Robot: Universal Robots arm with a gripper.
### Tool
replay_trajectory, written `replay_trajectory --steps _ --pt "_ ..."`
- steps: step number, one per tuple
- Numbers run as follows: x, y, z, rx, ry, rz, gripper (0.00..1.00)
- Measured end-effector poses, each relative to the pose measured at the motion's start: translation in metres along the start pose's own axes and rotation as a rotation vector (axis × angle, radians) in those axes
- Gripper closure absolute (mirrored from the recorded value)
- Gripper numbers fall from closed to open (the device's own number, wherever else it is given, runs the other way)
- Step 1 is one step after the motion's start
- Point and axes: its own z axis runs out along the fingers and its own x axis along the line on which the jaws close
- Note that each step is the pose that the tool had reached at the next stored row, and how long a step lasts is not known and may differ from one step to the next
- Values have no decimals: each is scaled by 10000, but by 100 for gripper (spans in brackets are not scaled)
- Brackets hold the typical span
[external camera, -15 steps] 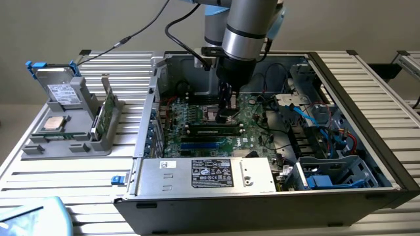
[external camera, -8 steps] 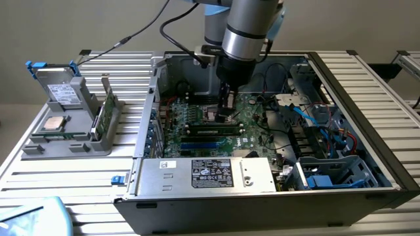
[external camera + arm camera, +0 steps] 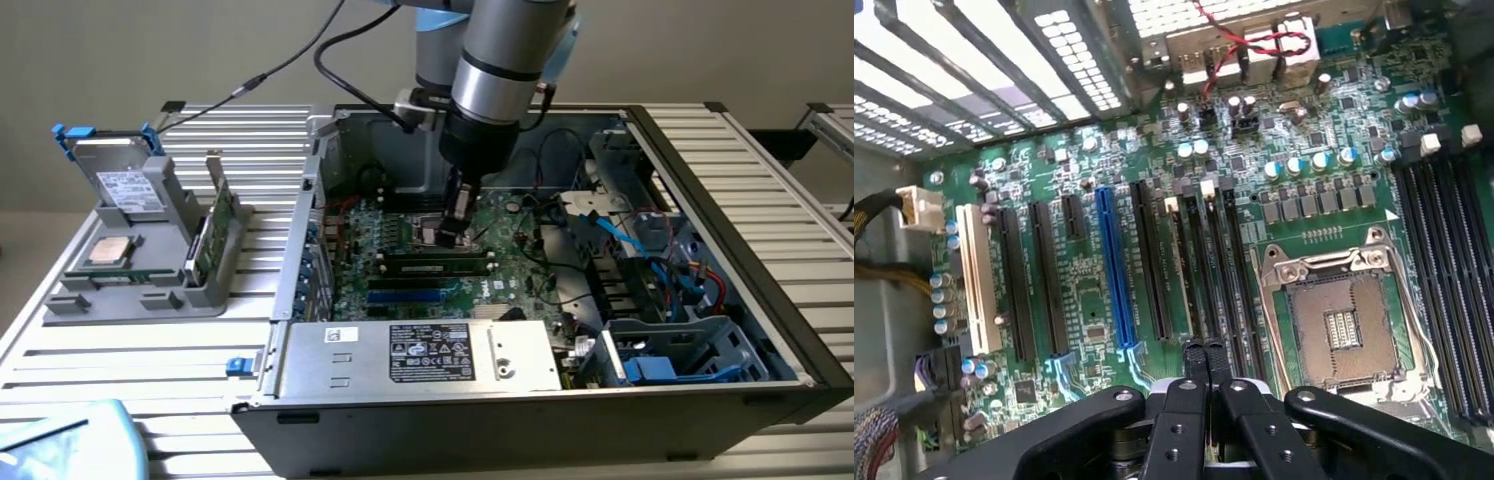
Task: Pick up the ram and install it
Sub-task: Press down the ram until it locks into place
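Arm reached down into the open PC case (image 3: 747, 300), and the gripper (image 3: 451, 236) hung low over the motherboard (image 3: 534, 250).

- Ram (image 3: 430, 267): it sat in a memory slot on the board, directly under and a little ahead of the gripper. It was not in the jaws. The dark stick with its pale label lay flat along the slot and looked level from end to end.
- Long axis: in the exterior view it ran from that view's left to its right. In the wrist view the ram (image 3: 1181, 265) showed edge-on as a thin tan line. It ran straight away from the gripper (image 3: 1204, 352), with its near end just beside the fingertips (image 3: 1194, 352).
- Gripper: clenched, with the two fingers pressed together and nothing between them.
- Contact: the tips were at or just above the ram's near end. We could not tell whether they touched its top edge.
- Neighbours: empty black slots ran on either side of the ram. The bare CPU socket (image 3: 1344, 325) lay to one side of the fingers and the blue expansion slot (image 3: 1116, 270) to the other.

We judged the stick already placed in its slot.
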Motion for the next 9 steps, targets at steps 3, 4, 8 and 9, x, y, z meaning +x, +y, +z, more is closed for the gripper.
replay_trajectory --steps 3,4,8,9 --pt "-1 0 1 -32 -41 329 90" --pt "-1 0 1 -35 -39 417 90" --pt "0 -1 0 -18 21 775 90" --pt "0 0 1 -11 37 873 90"
